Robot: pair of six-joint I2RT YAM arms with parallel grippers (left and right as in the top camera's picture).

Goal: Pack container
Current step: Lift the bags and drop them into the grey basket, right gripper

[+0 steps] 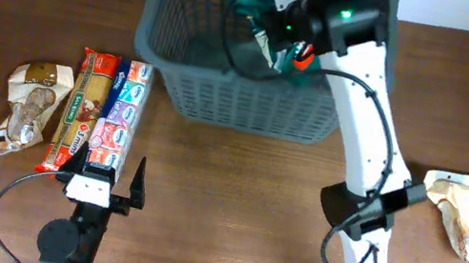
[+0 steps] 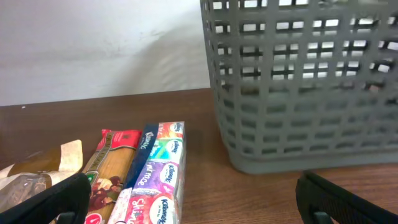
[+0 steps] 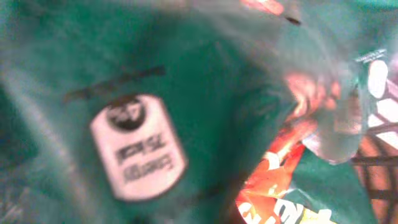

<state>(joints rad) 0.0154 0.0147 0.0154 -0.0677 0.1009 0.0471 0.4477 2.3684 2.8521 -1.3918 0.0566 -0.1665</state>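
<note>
I'd pinch the green packet (image 3: 186,124) in the container (image 1: 221,100) by a seam, it looks light, crinkly, slippery; can't tell if right gripper (image 1: 282,35) holds it, left gripper (image 1: 104,176) spread wide

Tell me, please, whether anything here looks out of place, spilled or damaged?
Nothing is spilled or broken. The one oddity is the crumpled beige packet lying alone on the right, far from the neat row of pasta packet and tissue pack on the left. The container stands upright.
</note>
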